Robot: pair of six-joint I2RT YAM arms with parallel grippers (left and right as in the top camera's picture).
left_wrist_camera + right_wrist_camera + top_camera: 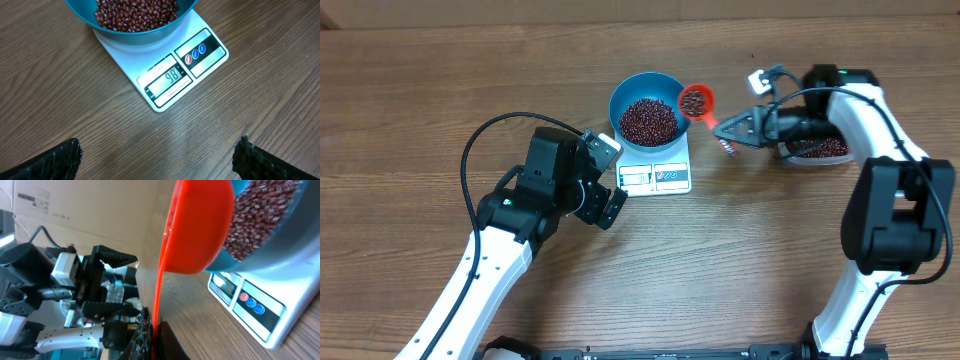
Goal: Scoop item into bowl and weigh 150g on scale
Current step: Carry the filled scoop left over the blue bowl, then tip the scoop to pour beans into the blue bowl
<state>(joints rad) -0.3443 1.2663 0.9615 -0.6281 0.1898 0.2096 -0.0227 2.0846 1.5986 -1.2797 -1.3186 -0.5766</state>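
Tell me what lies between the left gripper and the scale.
Between left gripper and scale, only bare table, per the left wrist view.

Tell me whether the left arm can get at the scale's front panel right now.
Probably yes. The open left gripper hangs right by the panel edge of the scale, only bare table between. The bowl sits on the far end, and the red scoop is at the bowl's opposite side.

The left arm [470, 270] stretched forward over the desk, jaws spread wide; the right arm [895, 215] bent inward, jaws clamped tight.
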